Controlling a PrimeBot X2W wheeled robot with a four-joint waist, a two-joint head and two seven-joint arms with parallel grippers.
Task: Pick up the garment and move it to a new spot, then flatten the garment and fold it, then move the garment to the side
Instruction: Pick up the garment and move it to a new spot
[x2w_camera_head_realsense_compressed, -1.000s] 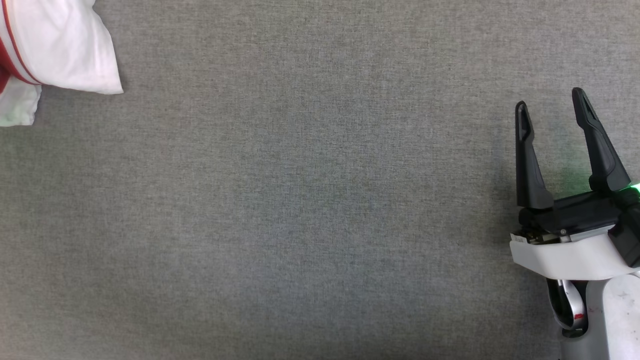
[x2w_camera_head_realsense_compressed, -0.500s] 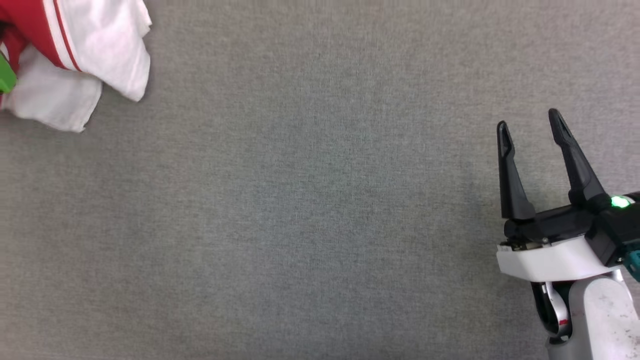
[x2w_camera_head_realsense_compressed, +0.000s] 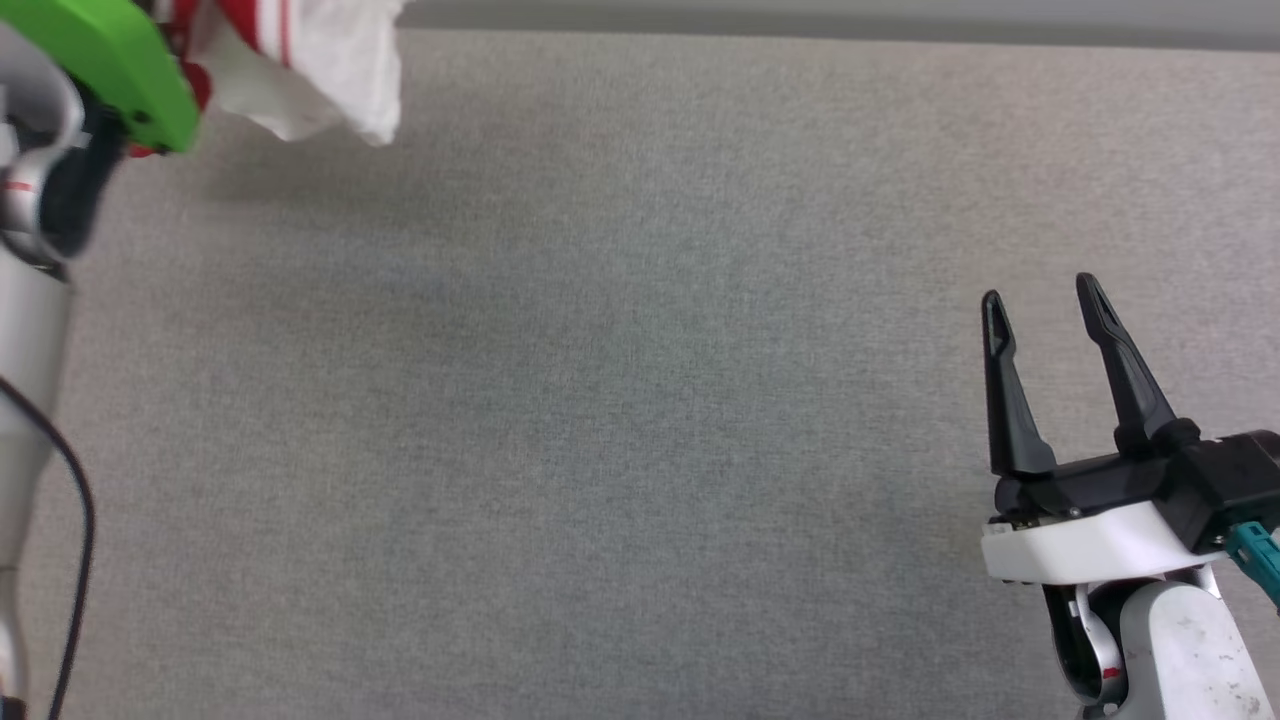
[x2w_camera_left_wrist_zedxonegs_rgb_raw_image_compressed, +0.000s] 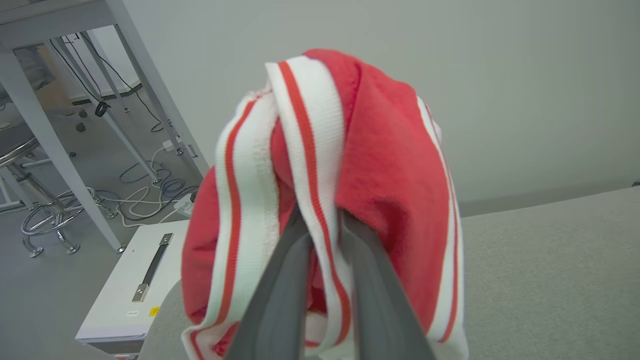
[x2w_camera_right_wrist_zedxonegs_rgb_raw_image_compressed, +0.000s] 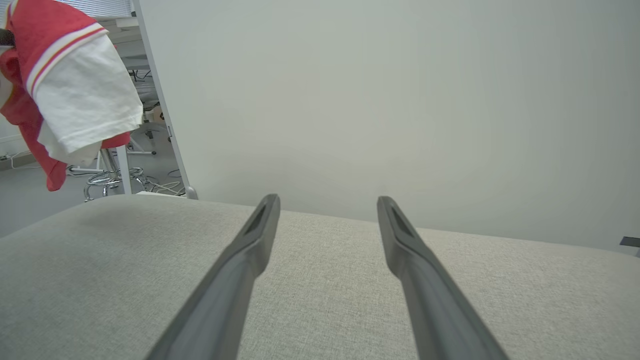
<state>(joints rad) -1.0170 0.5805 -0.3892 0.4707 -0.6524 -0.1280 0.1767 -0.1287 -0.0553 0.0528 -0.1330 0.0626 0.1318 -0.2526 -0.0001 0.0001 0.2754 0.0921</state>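
The garment (x2w_camera_left_wrist_zedxonegs_rgb_raw_image_compressed: 390, 165) is a bunched red shirt with white-and-red striped trim and white sleeves. My left gripper (x2w_camera_left_wrist_zedxonegs_rgb_raw_image_compressed: 322, 220) is shut on its striped trim, and the cloth drapes over both fingers. In the head view the garment (x2w_camera_head_realsense_compressed: 310, 70) hangs at the top left, beside the green cover (x2w_camera_head_realsense_compressed: 110, 60) of my left wrist. In the right wrist view the garment (x2w_camera_right_wrist_zedxonegs_rgb_raw_image_compressed: 85, 95) hangs in the air at the upper left, above the table's left end. My right gripper (x2w_camera_head_realsense_compressed: 1040, 295) stands open at the lower right over the table, with nothing between its fingers (x2w_camera_right_wrist_zedxonegs_rgb_raw_image_compressed: 240, 260).
A grey fabric-covered table (x2w_camera_head_realsense_compressed: 640, 420) stretches before me, its far edge against a pale wall (x2w_camera_right_wrist_zedxonegs_rgb_raw_image_compressed: 375, 100). Past the table's left end stand a white cabinet (x2w_camera_left_wrist_zedxonegs_rgb_raw_image_compressed: 145, 270), slanted table legs (x2w_camera_left_wrist_zedxonegs_rgb_raw_image_compressed: 50, 145), a chrome stool base (x2w_camera_left_wrist_zedxonegs_rgb_raw_image_compressed: 50, 220) and floor cables (x2w_camera_left_wrist_zedxonegs_rgb_raw_image_compressed: 145, 190).
The head camera has shifted, and the table's far edge now shows. My left wrist has come into view at the top left with the garment bunched higher and further right. The right gripper stays open.
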